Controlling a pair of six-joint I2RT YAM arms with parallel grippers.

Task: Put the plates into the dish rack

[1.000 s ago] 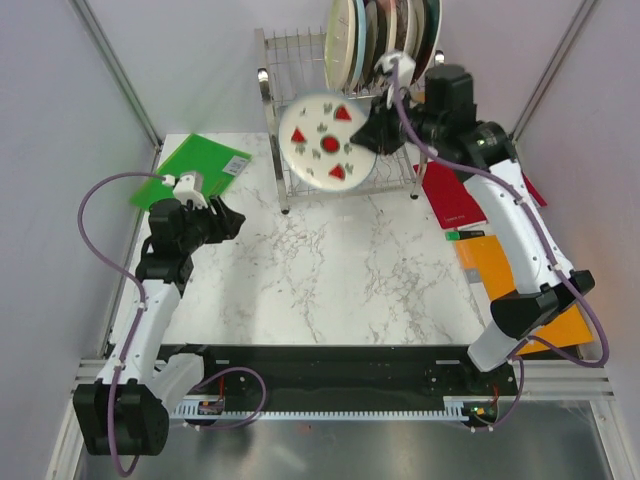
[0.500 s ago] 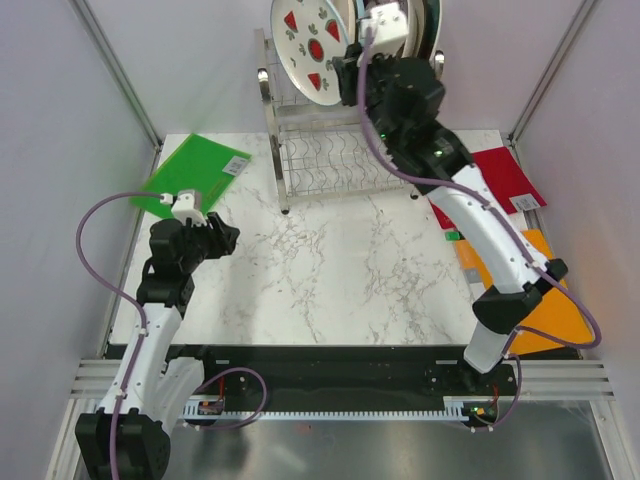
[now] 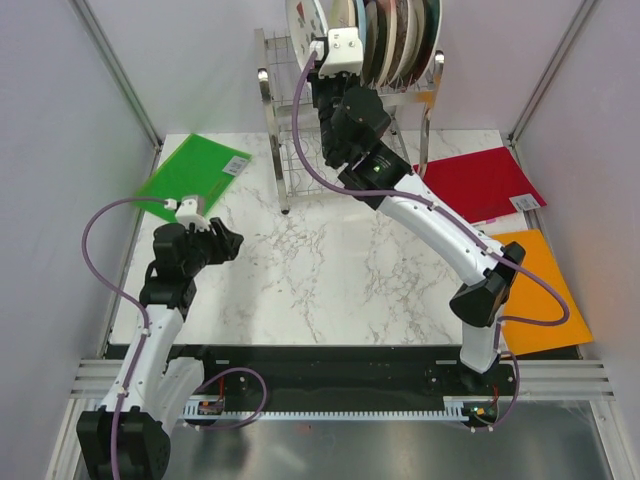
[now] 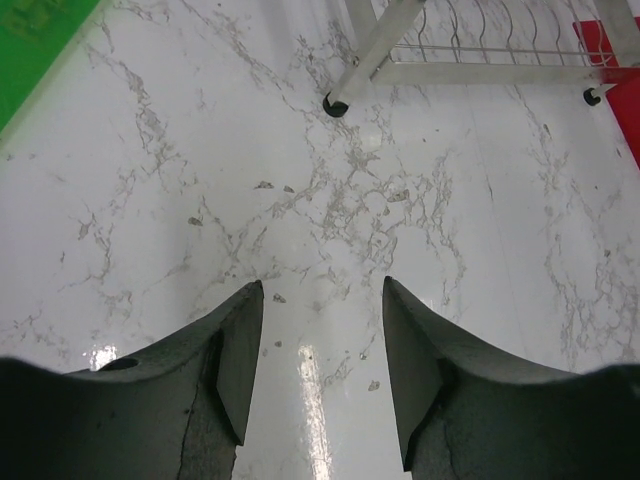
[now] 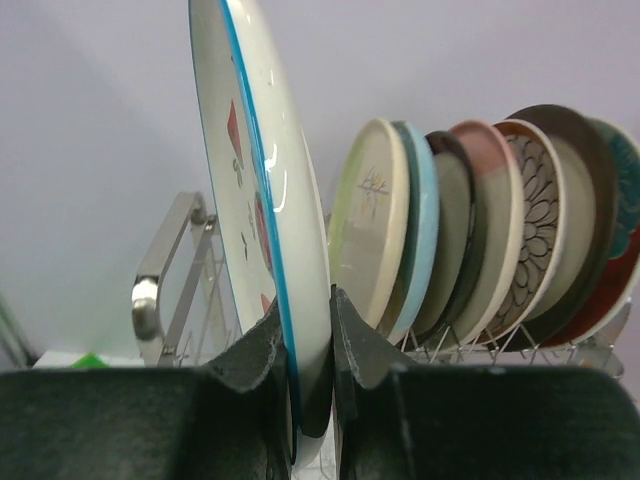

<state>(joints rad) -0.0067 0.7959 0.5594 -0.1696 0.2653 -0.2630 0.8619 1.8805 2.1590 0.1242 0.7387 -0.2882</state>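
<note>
We find the watermelon plate (image 5: 262, 190) pinched in the right hand (image 5: 310, 335), its lower rim caught between the two fingers (image 5: 262, 350), which are pressed tight against either face. The plate stands on edge, nearly upright with a slight lean, and rises well above the hand. It sits at the top tier of the dish rack (image 3: 288, 165), at the left end of the row of plates (image 5: 480, 230) already standing there. A clear gap separates it from the nearest one, a cream plate (image 5: 370, 215) backed by a light-blue one. We cannot tell whether the held plate's rim has entered a slot of the rack, since the fingers hide its bottom edge. The rack's chrome side handle (image 5: 160, 270) shows just to the left of the plate. In the overhead view the right arm reaches across the worktop (image 3: 330, 270) up to the rack top. The left hand (image 4: 322, 290) hangs low over the marble on the left side, well apart from the rack. Its fingers are spread partway, nothing lies between them and they touch nothing. Two rack feet lie ahead of it. A green mat (image 3: 190, 172) lies at the left rear, with a red mat (image 3: 475, 175) and an orange mat (image 3: 540, 290) on the right.
</note>
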